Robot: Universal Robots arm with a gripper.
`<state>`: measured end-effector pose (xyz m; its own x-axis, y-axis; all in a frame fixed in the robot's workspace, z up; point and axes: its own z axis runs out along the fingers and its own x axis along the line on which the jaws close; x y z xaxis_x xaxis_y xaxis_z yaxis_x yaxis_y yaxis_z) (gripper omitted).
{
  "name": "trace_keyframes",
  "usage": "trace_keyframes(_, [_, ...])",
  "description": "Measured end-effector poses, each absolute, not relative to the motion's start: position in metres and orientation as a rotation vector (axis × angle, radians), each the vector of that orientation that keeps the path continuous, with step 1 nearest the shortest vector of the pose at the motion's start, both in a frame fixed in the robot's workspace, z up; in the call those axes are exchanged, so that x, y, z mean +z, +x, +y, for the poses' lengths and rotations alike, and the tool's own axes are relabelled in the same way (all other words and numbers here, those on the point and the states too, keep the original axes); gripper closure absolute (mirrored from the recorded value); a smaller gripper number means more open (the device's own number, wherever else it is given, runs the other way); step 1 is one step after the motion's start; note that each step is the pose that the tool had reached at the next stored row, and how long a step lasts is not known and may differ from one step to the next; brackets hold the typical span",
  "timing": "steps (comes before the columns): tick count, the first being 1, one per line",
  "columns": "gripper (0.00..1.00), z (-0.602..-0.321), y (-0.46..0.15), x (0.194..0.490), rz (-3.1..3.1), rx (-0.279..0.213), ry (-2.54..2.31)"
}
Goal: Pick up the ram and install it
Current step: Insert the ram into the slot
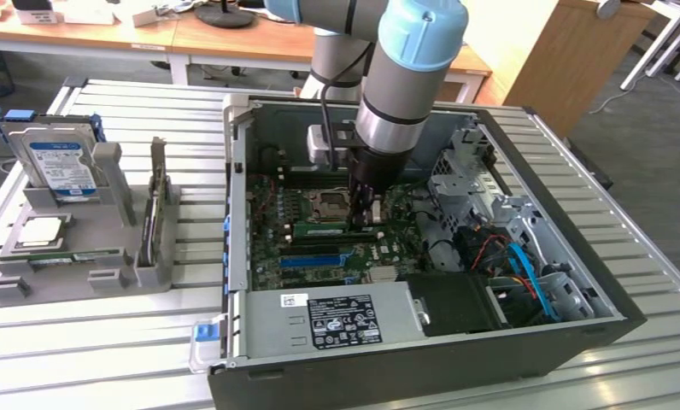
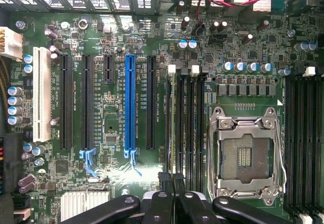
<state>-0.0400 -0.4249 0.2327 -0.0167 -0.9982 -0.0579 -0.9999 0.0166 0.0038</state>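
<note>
The gripper (image 2: 173, 182), closed almost completely, sat at one end of the ram (image 2: 172, 123), which stood edge-up in the motherboard (image 2: 115, 114).

We find the claw (image 1: 370, 222) inside the computer case (image 1: 431, 367), over the motherboard (image 1: 306, 256); the processor socket (image 1: 331, 202) sits just beside it, the hard drive (image 1: 61, 162) well apart, outside the case

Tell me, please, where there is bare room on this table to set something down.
The slatted table is bare in front of the gray holder and beside the computer case at the exterior view's right. Inside the case it is crowded: cables and the gripper over the motherboard.
</note>
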Motion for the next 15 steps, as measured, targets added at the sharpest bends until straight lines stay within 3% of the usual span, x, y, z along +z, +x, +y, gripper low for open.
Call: trace_keyframes(15, [0.88,-0.4249,-0.0399,0.2315,2.212,0.068,-2.175])
